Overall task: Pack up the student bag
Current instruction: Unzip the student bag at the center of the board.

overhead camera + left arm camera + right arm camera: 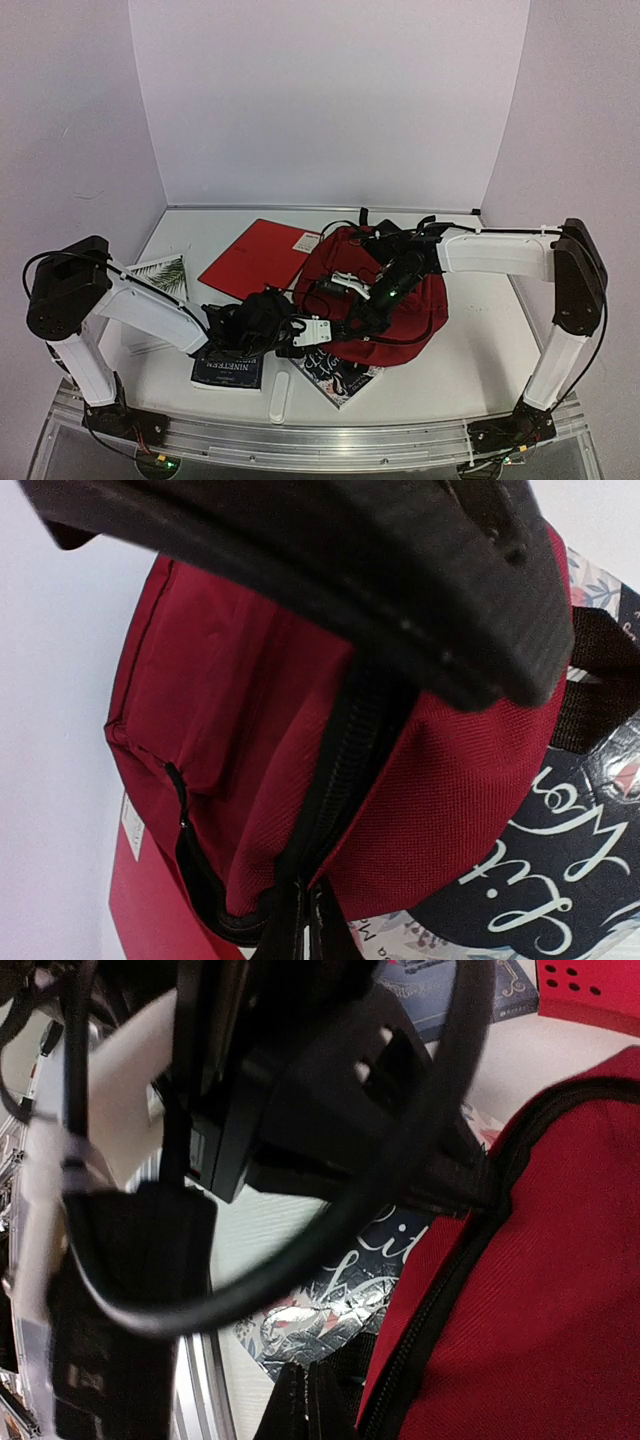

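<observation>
Now backpack (pixel 415 315) lies mid-table atop a floral book (pixel 335 378), zipper (pixel 340 750) seemingly shut, so we judge opening is the step; left gripper (pixel 305 335) at its near edge, right gripper (pixel 345 283) over its top, grips we cannot tell; next needs the zipper pull found; table (pixel 475 345) bare rightward, folder (pixel 255 255) crowding behind-left.

Bag (pixel 408 312) sits mid-table (pixel 470 345), its front edge on a book (pixel 337 378). Folder (pixel 255 258) lies just behind-left of bag. Second book (pixel 228 372) lies left of the first, leaflet (pixel 165 272) far left.
</observation>
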`<action>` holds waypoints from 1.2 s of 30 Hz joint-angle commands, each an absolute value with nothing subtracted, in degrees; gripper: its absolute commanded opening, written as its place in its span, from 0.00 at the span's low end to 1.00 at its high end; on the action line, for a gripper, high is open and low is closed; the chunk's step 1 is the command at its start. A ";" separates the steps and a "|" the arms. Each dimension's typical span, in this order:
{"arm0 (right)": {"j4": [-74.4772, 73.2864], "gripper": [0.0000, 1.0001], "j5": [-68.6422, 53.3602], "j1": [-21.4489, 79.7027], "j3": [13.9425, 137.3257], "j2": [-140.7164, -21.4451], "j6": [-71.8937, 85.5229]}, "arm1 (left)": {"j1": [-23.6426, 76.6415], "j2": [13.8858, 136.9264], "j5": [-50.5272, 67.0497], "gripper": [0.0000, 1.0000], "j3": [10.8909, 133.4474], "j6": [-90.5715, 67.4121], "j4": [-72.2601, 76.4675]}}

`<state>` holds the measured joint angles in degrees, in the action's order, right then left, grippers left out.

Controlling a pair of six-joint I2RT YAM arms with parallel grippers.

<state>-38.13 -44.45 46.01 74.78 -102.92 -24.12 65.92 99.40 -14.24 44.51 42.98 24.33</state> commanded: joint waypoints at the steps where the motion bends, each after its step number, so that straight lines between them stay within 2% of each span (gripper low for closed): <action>1: -38.29 0.00 -44.31 44.35 71.60 -98.60 -24.46 | 64.26 96.57 -20.17 0.00 42.73 41.92 27.26; 10: -42.80 0.00 -43.87 36.87 65.51 -94.08 -28.34 | 56.50 90.95 -17.99 0.00 38.93 40.05 27.96; 16: -44.33 0.00 -47.20 33.88 65.77 -94.43 -29.36 | 55.37 90.03 -15.95 0.02 38.56 41.28 27.27; 18: -44.20 0.00 -49.59 33.86 66.95 -96.05 -28.74 | 56.17 89.24 -14.64 0.10 39.53 40.66 26.05; 20: -44.09 0.00 -51.42 33.85 68.20 -97.88 -28.11 | 57.96 88.78 -14.23 0.27 41.03 40.83 25.04; 23: -43.99 0.00 -53.18 33.84 70.06 -100.39 -27.40 | 60.79 88.93 -13.53 0.44 44.01 41.47 21.27; 27: -44.00 0.00 -54.77 33.89 71.18 -101.03 -26.72 | 63.42 89.64 -10.54 0.59 47.82 40.42 17.52; 30: -44.02 0.00 -55.18 33.90 71.17 -100.67 -26.39 | 64.52 91.92 -8.63 0.62 50.20 39.74 16.83; 36: -43.86 0.00 -55.21 33.88 69.86 -99.92 -26.41 | 66.07 100.14 -8.05 0.57 56.90 40.77 18.90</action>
